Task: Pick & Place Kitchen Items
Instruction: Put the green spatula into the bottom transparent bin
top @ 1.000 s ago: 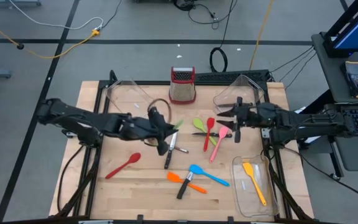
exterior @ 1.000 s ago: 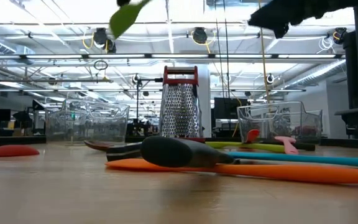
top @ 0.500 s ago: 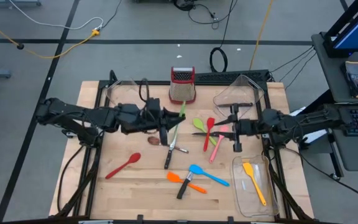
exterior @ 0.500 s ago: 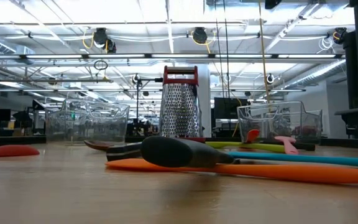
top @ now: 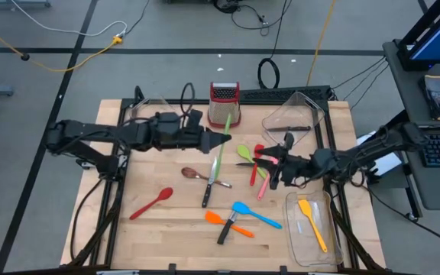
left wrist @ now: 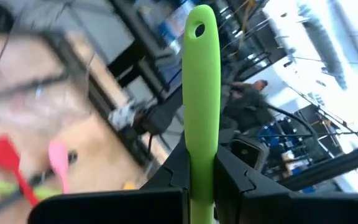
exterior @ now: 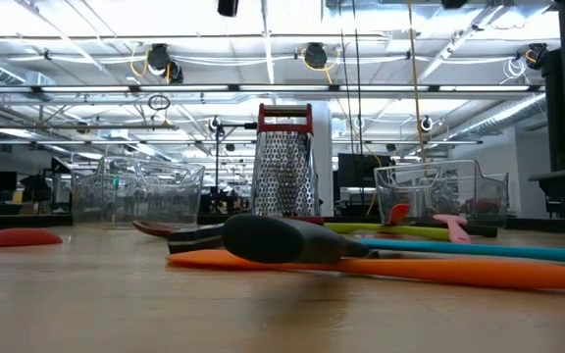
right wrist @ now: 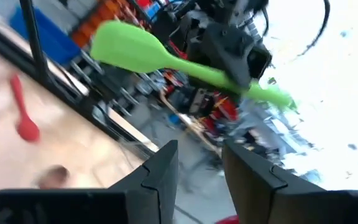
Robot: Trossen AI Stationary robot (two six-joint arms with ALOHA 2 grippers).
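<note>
Holding the green spatula (top: 218, 156) aloft just in front of the steel box grater (top: 224, 105), the left gripper (top: 221, 140) has its fingers closed on the handle.

Left wrist view: both fingers (left wrist: 174, 169) press against the green handle, whose hole-tipped end projects beyond them. High view: the spatula hangs tilted, handle tip toward the grater, blade toward the knife (top: 207, 191) and brown spoon (top: 194, 173) lying on the table (top: 151, 229) in front of the grater. The right gripper (top: 275, 169), fingers parted and holding nothing, hovers to the grater's front right, over the red spatula (top: 255, 164) and pink spatula (top: 268, 180). Farther in front of the grater lie the blue spatula (top: 252, 214), orange spatula (top: 224, 222) and red spoon (top: 151, 204). A yellow spatula (top: 312, 222) lies in the clear bin (top: 292, 229) at the table's right front corner.
</note>
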